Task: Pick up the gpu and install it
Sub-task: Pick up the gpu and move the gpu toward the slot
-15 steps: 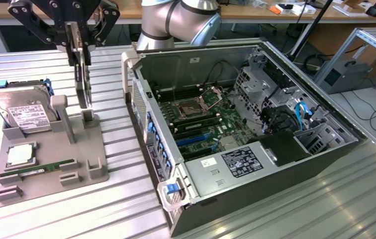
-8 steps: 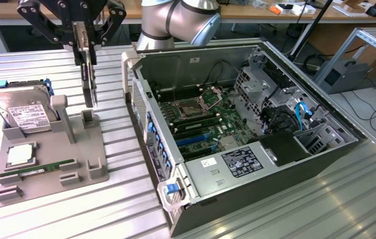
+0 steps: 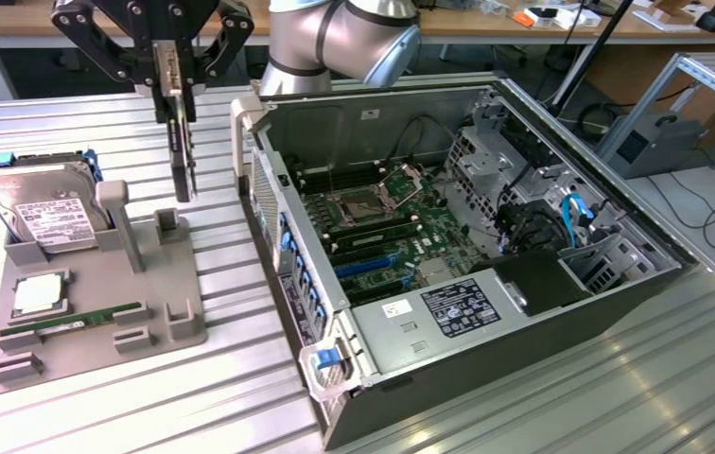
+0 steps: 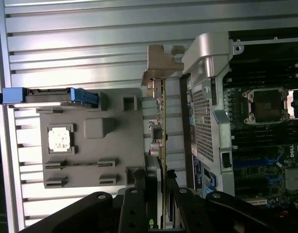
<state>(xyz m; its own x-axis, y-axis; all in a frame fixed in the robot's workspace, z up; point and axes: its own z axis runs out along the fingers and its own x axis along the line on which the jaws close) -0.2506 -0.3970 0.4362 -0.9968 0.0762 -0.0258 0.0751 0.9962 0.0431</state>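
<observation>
Gripper (image 3: 172, 87) clamped on the gpu (image 3: 183, 156), which hangs edge-down just beside the open computer case (image 3: 332, 118). Grey holder (image 3: 143, 274) on the gpu's far side carries hard drive (image 3: 48, 213), CPU (image 3: 36, 295) and RAM stick (image 3: 74, 322). Labels too small to read.

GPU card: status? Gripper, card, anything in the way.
Gripper shut on thin dark GPU card with pale metal bracket. Card hangs upright over edge of grey fixture tray, beside open computer case. Not yet inside case.
</observation>
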